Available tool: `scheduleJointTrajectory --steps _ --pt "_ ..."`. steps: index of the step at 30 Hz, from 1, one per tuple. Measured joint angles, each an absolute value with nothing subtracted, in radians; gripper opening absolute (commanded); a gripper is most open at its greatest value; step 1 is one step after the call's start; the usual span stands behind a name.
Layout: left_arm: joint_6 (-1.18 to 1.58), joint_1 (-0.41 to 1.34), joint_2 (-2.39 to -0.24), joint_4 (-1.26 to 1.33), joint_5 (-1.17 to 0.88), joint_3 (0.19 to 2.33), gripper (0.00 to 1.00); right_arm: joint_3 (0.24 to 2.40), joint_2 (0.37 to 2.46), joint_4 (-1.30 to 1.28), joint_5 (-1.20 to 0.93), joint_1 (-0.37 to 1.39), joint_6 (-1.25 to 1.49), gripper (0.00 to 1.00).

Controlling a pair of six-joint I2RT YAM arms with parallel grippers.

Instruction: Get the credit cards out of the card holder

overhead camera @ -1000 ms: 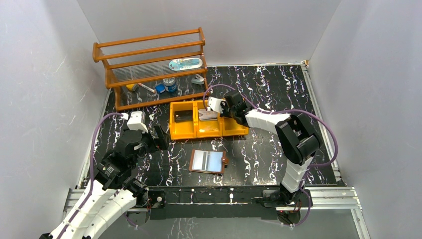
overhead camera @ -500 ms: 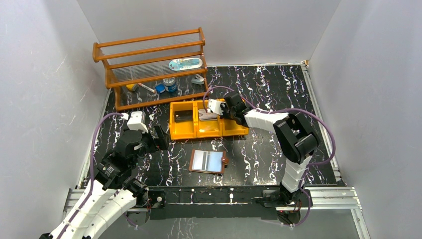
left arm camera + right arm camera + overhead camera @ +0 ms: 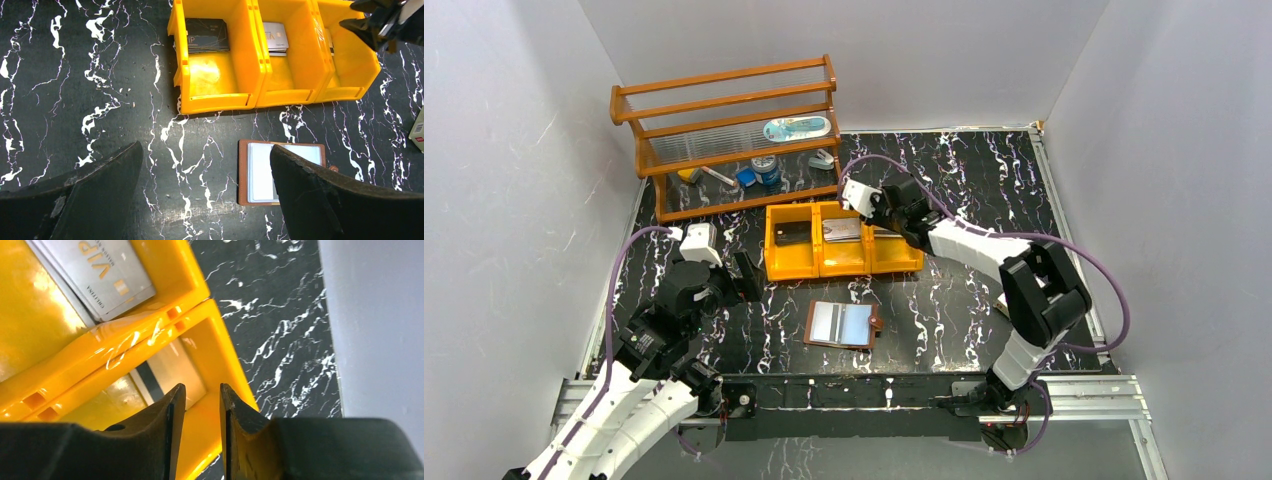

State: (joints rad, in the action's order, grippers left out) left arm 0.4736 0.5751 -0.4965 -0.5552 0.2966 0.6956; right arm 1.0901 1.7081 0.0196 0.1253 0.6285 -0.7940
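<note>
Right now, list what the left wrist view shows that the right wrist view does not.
Left wrist only: the card holder open on the table, the dark card in the orange tray's left compartment, and the left gripper, jaws wide open. Right wrist only: the wall beyond the table edge and a clearer look at the striped card in the right compartment. Both: the tray, the silver VIP card in its middle compartment, and the right gripper, jaws slightly apart, over the tray's right end.

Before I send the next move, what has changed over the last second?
The right gripper parted its jaws and pulled back from the orange tray, apparently leaving a card in the right-hand bin; its elbow swung right. The left gripper, wide open, the wallet and the tray stayed put.
</note>
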Motion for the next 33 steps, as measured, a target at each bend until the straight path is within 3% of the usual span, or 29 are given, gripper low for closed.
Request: scheduleJointTrajectory --steps 6,15,23,33 --pt "0.474 0.575 -0.502 -0.555 0.297 0.696 0.98 1.061 1.618 0.053 0.129 0.628 -0.736 0.46" --pt "0.473 0.575 -0.514 -0.555 0.296 0.695 0.98 1.114 1.581 -0.099 0.153 0.628 -0.165 0.34" --pt "0.473 0.575 -0.521 -0.555 0.296 0.695 0.98 1.197 1.679 -0.306 0.177 0.628 0.258 0.34" --pt "0.473 0.575 -0.519 -0.555 0.296 0.695 0.98 1.25 1.862 -0.402 0.239 0.621 0.416 0.34"
